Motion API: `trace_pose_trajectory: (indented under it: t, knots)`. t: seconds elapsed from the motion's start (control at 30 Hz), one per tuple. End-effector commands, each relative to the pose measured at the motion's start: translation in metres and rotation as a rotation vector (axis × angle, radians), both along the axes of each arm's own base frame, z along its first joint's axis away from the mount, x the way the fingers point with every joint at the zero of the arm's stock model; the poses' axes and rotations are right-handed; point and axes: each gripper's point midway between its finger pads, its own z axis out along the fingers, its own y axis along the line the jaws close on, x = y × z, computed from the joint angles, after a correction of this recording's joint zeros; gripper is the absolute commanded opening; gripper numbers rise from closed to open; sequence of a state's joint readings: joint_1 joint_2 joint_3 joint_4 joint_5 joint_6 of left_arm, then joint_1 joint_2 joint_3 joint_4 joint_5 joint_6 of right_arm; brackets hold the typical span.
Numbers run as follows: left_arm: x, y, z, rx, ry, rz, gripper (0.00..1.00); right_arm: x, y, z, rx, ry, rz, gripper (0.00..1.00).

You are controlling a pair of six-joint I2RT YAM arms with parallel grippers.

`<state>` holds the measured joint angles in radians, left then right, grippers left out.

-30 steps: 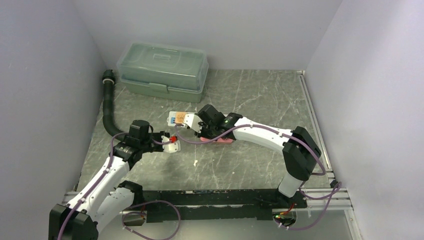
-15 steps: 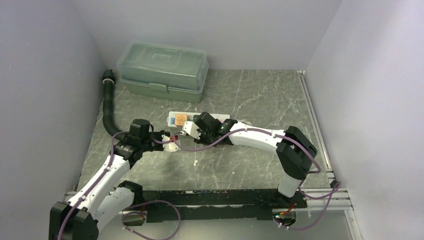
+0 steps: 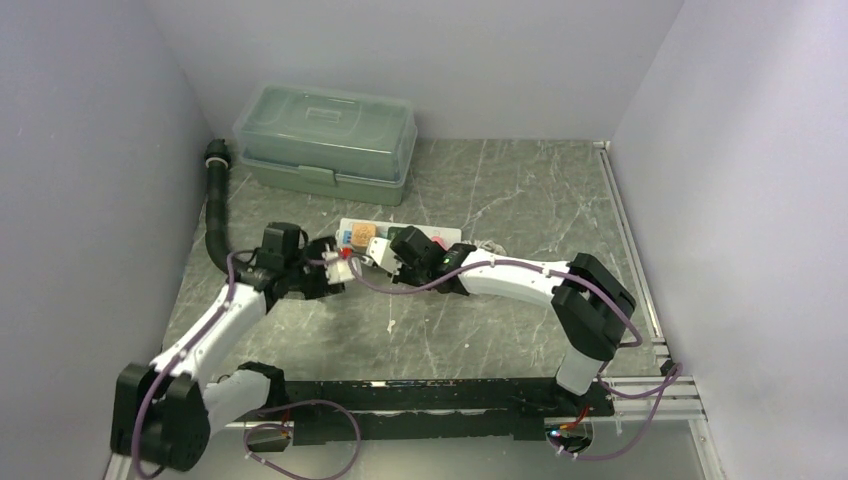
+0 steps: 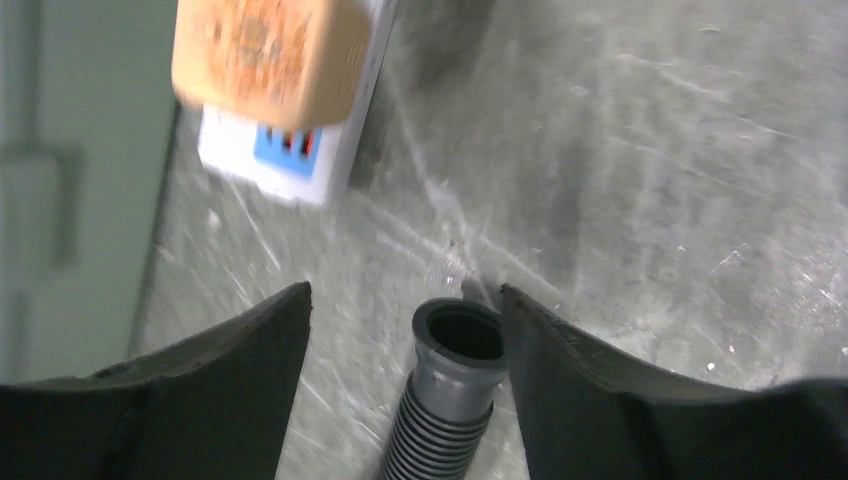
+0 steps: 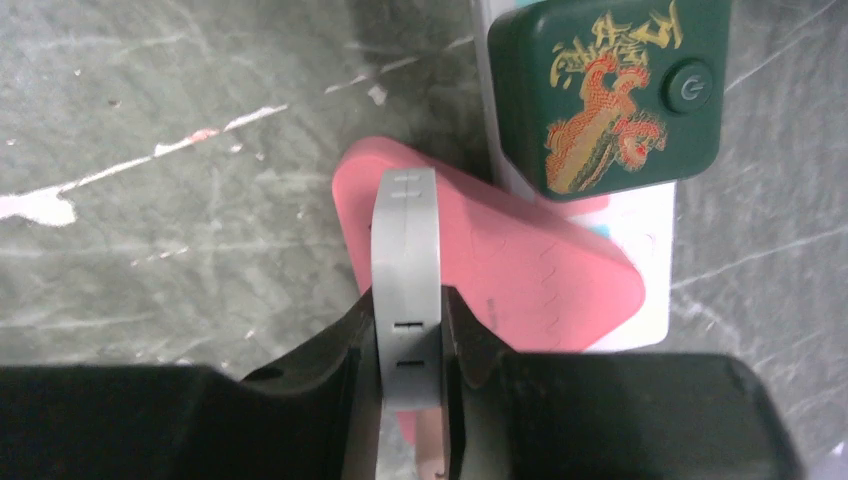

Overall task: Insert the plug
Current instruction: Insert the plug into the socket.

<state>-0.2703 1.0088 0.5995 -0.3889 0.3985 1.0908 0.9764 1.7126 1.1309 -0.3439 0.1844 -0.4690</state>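
Pink plug (image 5: pixel 540 270) lies partly over the white power strip (image 5: pixel 650 320), right gripper (image 5: pixel 405 300) clamped on a grey tab (image 5: pixel 405 230) above it. Left gripper (image 4: pixel 405 292) gapes apart; shut green box (image 3: pixel 325 142), eleven o'clock, contents unclear.

Pale-green see-through box w/ latched lid (image 3: pixel 325 143) sits at back-left of the grey marbled table (image 3: pixel 520 190), close to the rear wall. A ribbed black hose (image 3: pixel 214 205) starts at a collar just beside the box's left end and curves along the left wall toward the near side; its open mouth shows in the left wrist view. Small white scrap (image 3: pixel 391 325) lies mid-table, metal rail (image 3: pixel 625 250) runs along the right edge, and a black base plate (image 3: pixel 430 405) spans the near edge.
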Motion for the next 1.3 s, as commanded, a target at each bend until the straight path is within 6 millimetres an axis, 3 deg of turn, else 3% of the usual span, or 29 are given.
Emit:
trace_pose_trajectory:
  t: [0.0,0.07,0.1,0.27,0.33,0.5,0.87,1.03,1.27]
  knots:
    - [0.041,0.017,0.015,-0.119,0.048,0.236,0.84,-0.001,0.003,0.010,0.024,-0.053,0.031,0.22]
    - [0.039,0.011,0.014,-0.156,0.052,0.218,0.98,-0.002,0.003,0.010,0.028,-0.053,0.034,0.23]
    - [0.041,0.010,0.015,-0.178,0.045,0.224,0.99,-0.002,0.003,0.010,0.031,-0.055,0.036,0.23]
    - [0.047,0.015,0.015,-0.240,-0.013,0.224,1.00,-0.004,0.002,0.010,0.042,-0.058,0.045,0.23]
    - [0.058,0.016,0.018,-0.260,-0.063,0.238,1.00,-0.002,0.001,0.011,0.043,-0.066,0.044,0.23]
    - [0.070,-0.018,0.042,-0.349,-0.138,0.037,1.00,-0.001,0.003,0.010,0.038,-0.064,0.049,0.23]
    - [0.100,-0.055,0.040,-0.329,-0.145,-0.146,1.00,-0.002,0.005,0.008,0.042,-0.050,0.047,0.22]
    - [0.104,-0.065,0.032,-0.322,-0.072,-0.220,1.00,-0.003,0.005,0.007,0.047,-0.049,0.052,0.21]
    - [0.082,-0.072,0.010,-0.297,0.054,-0.342,1.00,-0.003,0.004,0.004,0.048,-0.046,0.052,0.20]
